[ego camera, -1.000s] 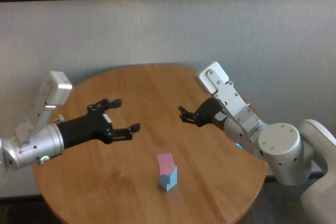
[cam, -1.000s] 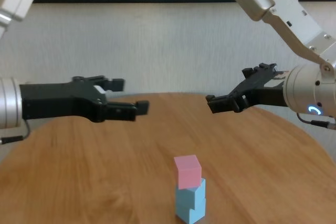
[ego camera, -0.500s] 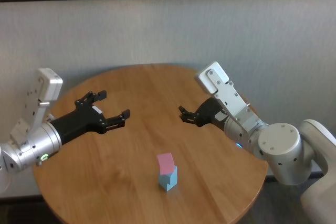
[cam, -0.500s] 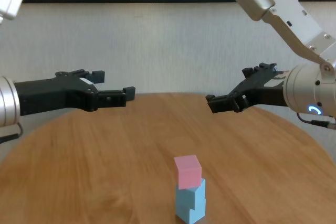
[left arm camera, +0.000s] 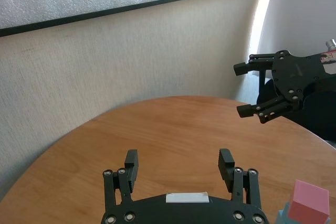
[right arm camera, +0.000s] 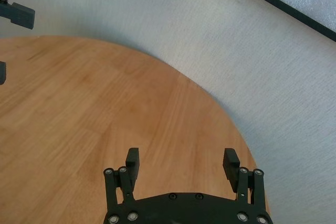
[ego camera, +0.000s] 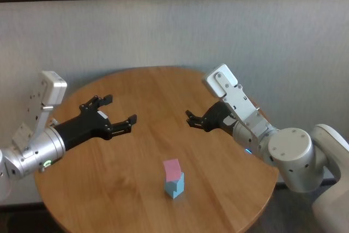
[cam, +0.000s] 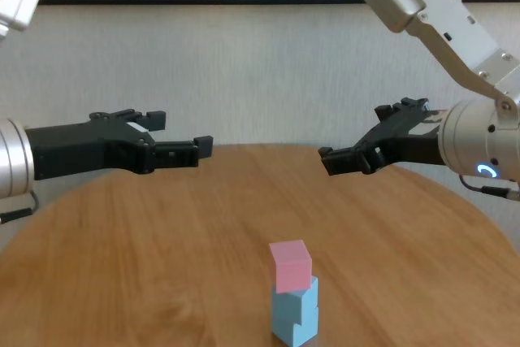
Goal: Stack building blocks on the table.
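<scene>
the building blocks (ego camera: pixel 174 178) stand as one small tower on the table (ego camera: pixel 136 189), toward its near edge and a little right of the middle: two light blue cubes (cam: pixel 294 314) below and the pink cube (cam: pixel 290 265) on top, each resting on the one beneath. the pink cube sits slightly turned and shifted against the blue under it, so the tower is not square, yet it stands with nothing touching it; that suggests the stacking itself is done, or nearly so. the left gripper (ego camera: pixel 115 116) hangs above the left part of the table, well apart from the tower, its two fingers spread wide with nothing between them, as the left wrist view shows plainly. the right gripper (ego camera: pixel 194 119) hovers over the far right part of the table, also well apart from the tower, its fingers likewise spread and empty in the right wrist view. both arms point inward toward each other across the table with the tower between and nearer the robot. held off and open like this, neither claw can knock the leaning pink cube, which seems the reason for the distance. the main risk is that offset top cube: any brush or table shake could tip it.
</scene>
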{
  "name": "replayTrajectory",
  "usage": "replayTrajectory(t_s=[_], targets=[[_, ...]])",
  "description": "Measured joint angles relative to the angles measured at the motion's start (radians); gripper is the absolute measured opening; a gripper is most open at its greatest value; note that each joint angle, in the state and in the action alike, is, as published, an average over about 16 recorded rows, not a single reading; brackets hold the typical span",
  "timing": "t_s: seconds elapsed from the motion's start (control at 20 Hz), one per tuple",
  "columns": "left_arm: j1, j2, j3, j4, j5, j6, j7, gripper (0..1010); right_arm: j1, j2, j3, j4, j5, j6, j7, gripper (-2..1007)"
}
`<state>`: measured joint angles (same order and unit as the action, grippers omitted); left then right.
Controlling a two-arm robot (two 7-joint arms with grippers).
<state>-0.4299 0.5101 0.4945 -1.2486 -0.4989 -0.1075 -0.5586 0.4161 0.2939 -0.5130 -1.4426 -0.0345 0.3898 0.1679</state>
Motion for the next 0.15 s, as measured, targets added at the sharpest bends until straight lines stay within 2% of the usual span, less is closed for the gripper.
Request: replayTrajectory(t_s=[0.15], targets=[[-0.001, 0.0, 0.001, 0.001, 0.0, -0.001, -0.001, 1000, 0.0, 0.0, 0.0, 0.0, 0.0, 0.0, 0.0, 1005]])
